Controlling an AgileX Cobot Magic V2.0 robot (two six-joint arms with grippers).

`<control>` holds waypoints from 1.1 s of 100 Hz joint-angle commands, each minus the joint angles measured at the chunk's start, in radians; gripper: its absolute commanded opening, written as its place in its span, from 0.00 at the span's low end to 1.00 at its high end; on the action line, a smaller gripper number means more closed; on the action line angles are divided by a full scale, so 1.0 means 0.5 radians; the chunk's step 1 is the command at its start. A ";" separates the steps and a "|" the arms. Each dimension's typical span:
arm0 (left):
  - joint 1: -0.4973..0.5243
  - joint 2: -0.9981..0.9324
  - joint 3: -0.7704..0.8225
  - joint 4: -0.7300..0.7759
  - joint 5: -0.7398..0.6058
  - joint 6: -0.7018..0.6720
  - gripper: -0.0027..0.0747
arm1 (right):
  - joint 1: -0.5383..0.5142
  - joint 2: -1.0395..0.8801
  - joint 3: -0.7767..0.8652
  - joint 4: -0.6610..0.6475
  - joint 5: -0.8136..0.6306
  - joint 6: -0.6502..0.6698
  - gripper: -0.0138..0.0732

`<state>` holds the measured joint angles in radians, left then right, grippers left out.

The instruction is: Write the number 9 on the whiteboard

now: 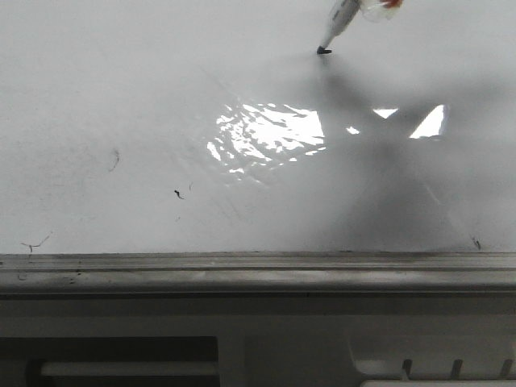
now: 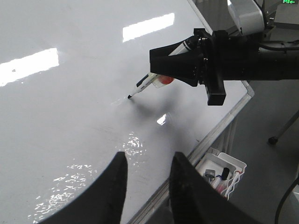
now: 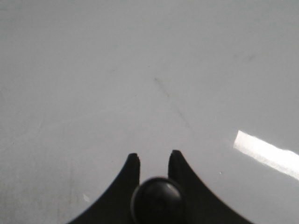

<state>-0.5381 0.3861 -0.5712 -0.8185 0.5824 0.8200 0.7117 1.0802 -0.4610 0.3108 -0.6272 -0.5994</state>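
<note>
The whiteboard is glossy white and fills the front view. No number 9 shows on it in any view. My right gripper is shut on a white marker, and the marker's black tip touches the board near the top of the front view, just right of centre. In the right wrist view the jaws grip the marker's dark round end above the bare board. My left gripper is open and empty, above the board close to its edge.
A grey metal ledge runs along the board's near edge. Small black scuffs and bright glare mark the board. A white basket holding markers hangs beside the board's edge.
</note>
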 commanded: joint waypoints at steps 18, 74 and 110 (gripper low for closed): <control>-0.031 0.021 -0.055 -0.078 -0.117 -0.017 0.28 | -0.011 0.050 -0.138 0.011 0.206 0.038 0.07; -0.031 0.025 -0.055 -0.068 -0.117 -0.017 0.28 | -0.219 -0.104 -0.353 0.011 0.554 -0.054 0.07; -0.031 0.025 -0.015 -0.068 -0.109 -0.017 0.28 | -0.189 -0.077 -0.315 0.112 1.047 -0.050 0.09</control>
<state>-0.5462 0.3861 -0.5581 -0.8185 0.5776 0.8200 0.6086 1.0423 -0.6394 0.3281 -0.1715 -0.6076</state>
